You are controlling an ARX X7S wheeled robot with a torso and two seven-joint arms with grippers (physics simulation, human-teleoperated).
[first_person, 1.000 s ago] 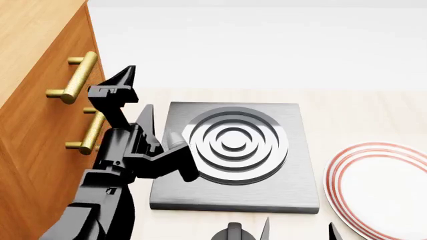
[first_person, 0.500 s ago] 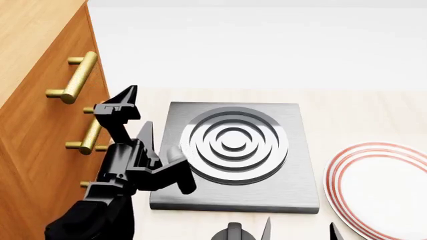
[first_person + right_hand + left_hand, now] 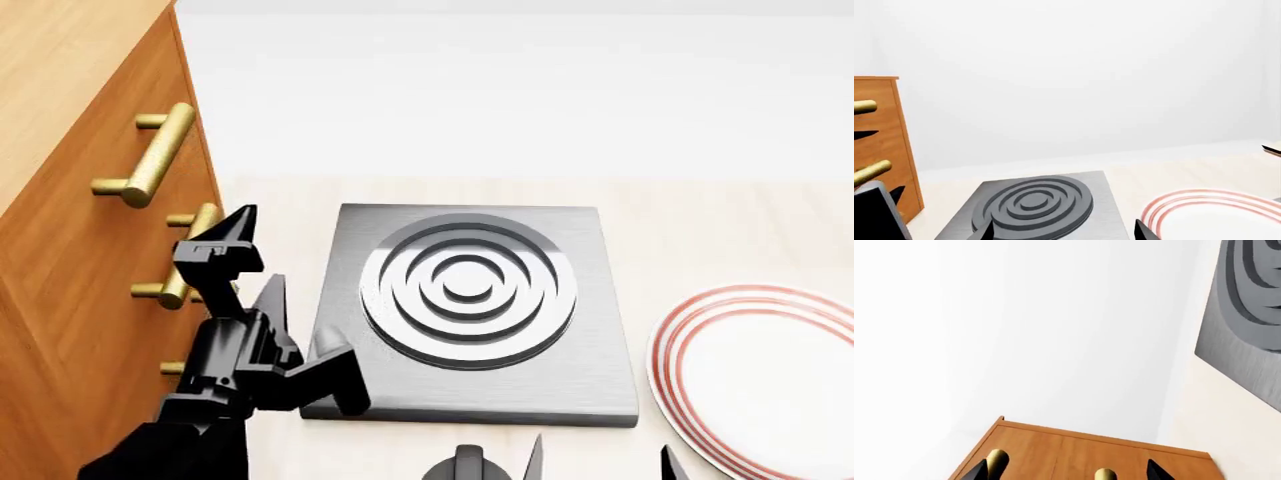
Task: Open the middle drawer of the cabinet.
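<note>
The orange-brown cabinet (image 3: 54,90) stands at the left, its drawer fronts facing the hotplate. The middle drawer (image 3: 107,270) carries a brass bar handle (image 3: 164,290), below the top drawer's handle (image 3: 147,155). My left gripper (image 3: 254,265) is open at the height of the middle handle, and its upper finger (image 3: 230,238) overlaps that handle; contact cannot be told. In the left wrist view the middle handle's end (image 3: 1105,474) lies between the fingertips of the left gripper (image 3: 1066,472). My right gripper (image 3: 598,462) hangs open at the near edge, in front of the hotplate (image 3: 1034,200).
A black-and-steel hotplate (image 3: 467,300) lies just right of the cabinet. A white plate with red rings (image 3: 761,370) sits at the right. The bottom drawer's handle (image 3: 171,368) peeks out beside my left arm. A pale wall rises behind the table.
My left gripper has dropped from beside the top handle down to the middle handle and moved closer to the cabinet front. The right arm has stayed put.
</note>
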